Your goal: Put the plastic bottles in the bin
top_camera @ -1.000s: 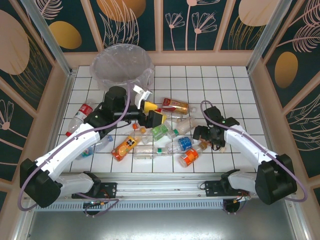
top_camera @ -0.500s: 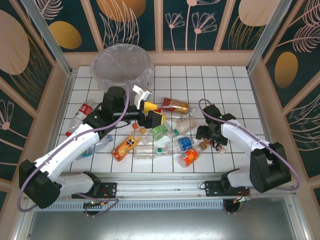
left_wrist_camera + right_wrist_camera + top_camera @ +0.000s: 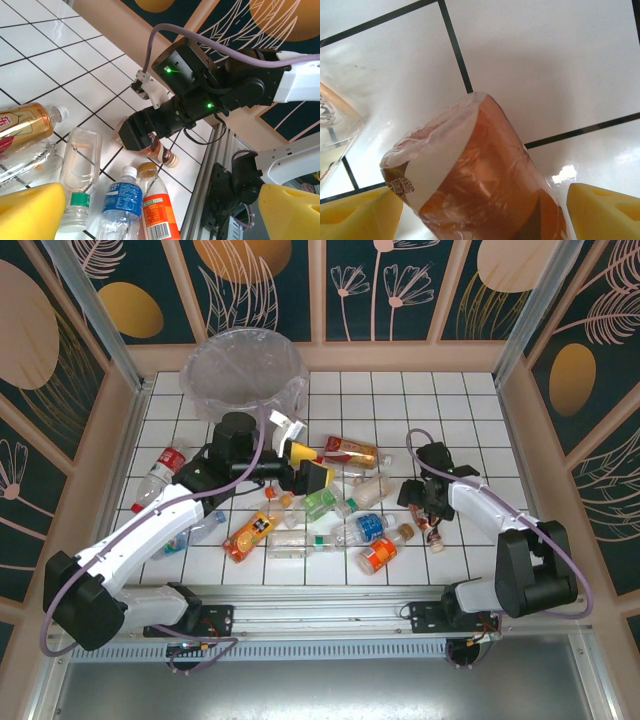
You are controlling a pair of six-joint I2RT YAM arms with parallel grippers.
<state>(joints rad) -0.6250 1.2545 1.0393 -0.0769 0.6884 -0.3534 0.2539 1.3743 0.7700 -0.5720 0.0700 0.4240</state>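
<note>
Showed a brown-labelled bottle [image 3: 485,195] lying on white tiles [image 3: 545,60] at right, between the yellow pads [image 3: 600,205] of the right gripper [image 3: 427,508]; could not tell whether gripped. Showed remaining plastic bottles [image 3: 345,510] scattered mid-table near the wide-open, empty left gripper [image 3: 308,466], with the bin [image 3: 195,385] at the back edge, left of centre.

Top external: fixed, high behind near edge of white tiled table [image 3: 470,400], tilted down/fwd; whole tabletop in shot, far off.
Left wrist: well above table, faces sideways twd right arm's black gripper [image 3: 137,142]; mid range.
Right wrist: v. close, faces down onto brown-labelled clear plastic bottle [image 3: 480,175] lying on table.
Shared: all 3 views take in that bottle; top & left wrist both catch the gripper.
</note>
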